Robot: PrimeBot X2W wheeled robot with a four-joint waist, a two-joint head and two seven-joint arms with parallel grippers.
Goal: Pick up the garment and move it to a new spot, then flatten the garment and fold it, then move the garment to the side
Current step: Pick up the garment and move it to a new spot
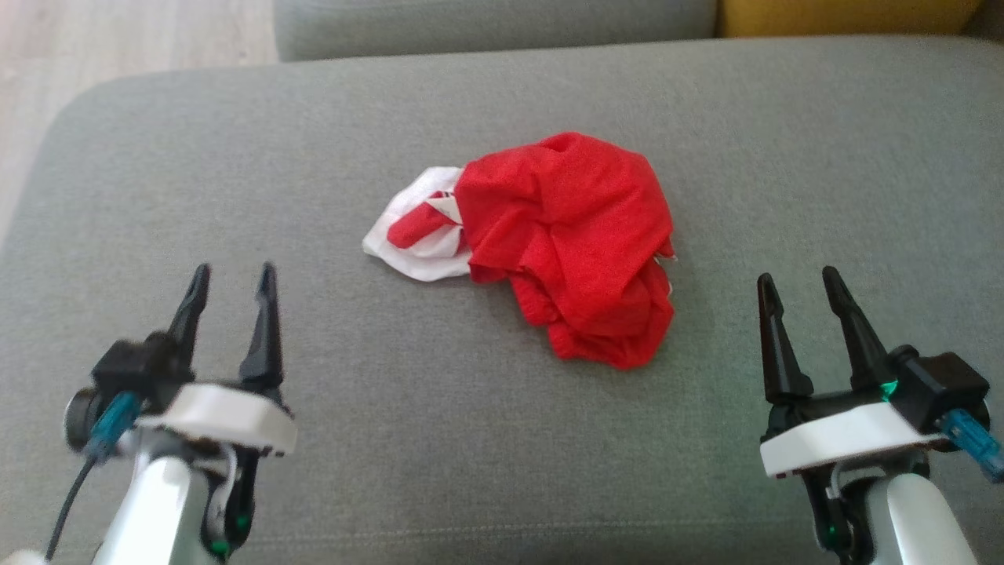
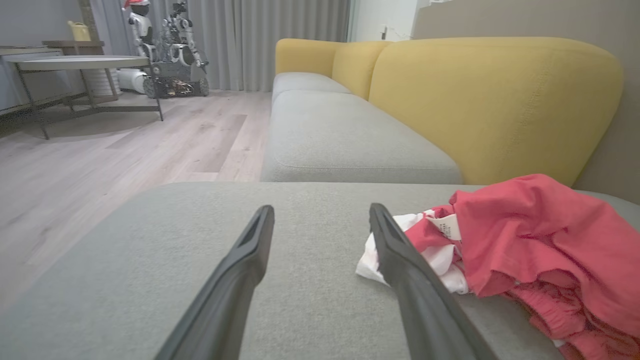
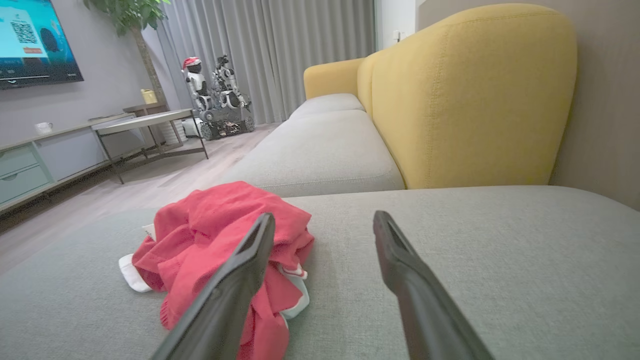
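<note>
A crumpled red and white garment (image 1: 561, 235) lies in a heap at the middle of the grey sofa cushion (image 1: 439, 439). The left gripper (image 1: 233, 273) hovers open at the lower left, well short of the heap, fingers empty. The right gripper (image 1: 798, 277) stands open at the lower right, to the right of the heap, also empty. Seen from the left wrist, the garment (image 2: 530, 240) lies just right of the left gripper (image 2: 320, 212). Seen from the right wrist, the garment (image 3: 210, 235) lies left of the right gripper (image 3: 324, 217), partly behind its left finger.
The yellow backrest (image 3: 470, 95) rises beyond the cushion's far side, at the right. More grey seat cushions (image 2: 345, 135) continue beyond. The cushion's rounded left edge drops to a wooden floor (image 1: 47, 86). Across the room stand a low table (image 2: 80, 62), parked robots (image 3: 215, 95) and a wall screen (image 3: 35, 42).
</note>
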